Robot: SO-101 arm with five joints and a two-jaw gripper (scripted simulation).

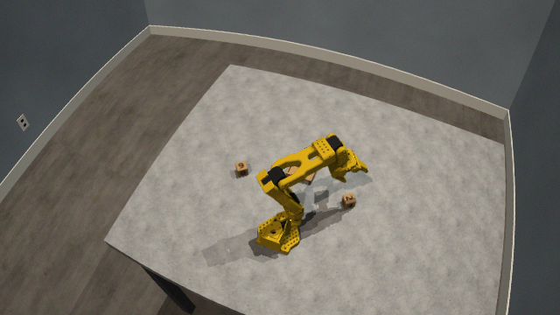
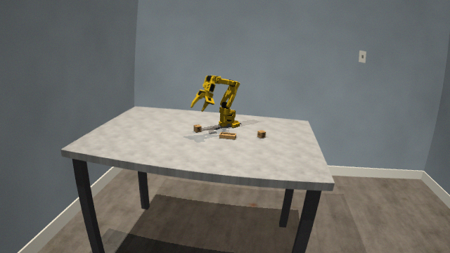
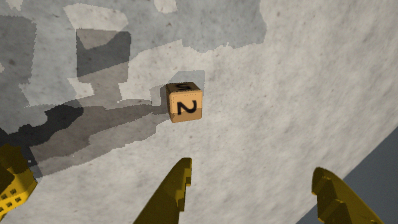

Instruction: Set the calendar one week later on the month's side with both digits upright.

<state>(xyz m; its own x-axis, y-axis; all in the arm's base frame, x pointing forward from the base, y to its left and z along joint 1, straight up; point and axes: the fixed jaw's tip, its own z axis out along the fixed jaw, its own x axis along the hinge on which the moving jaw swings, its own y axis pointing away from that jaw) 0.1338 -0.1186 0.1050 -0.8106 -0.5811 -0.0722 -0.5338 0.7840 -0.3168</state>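
A wooden cube with a 2 on its top point(image 1: 349, 199) point(image 2: 197, 128) point(image 3: 186, 106) lies on the table; a darker side face with part of a digit shows in the wrist view. Another wooden cube with a 9 or 6 on top point(image 1: 241, 167) point(image 2: 261, 134) lies on the table on the other side of the tray. The wooden tray point(image 1: 310, 178) point(image 2: 228, 137) stands flat between them, partly hidden by the arm in the top view. My gripper point(image 1: 355, 174) point(image 2: 197, 108) point(image 3: 252, 167) is open and empty, raised above the table near the cube with the 2.
The arm's base point(image 1: 278, 234) point(image 2: 228, 121) stands on the table point(image 1: 394, 262) point(image 2: 158, 154), behind the tray as the exterior camera sees it. The upper arm reaches over the tray in the top view. The arm's shadow falls around the tray and the cube with the 2.
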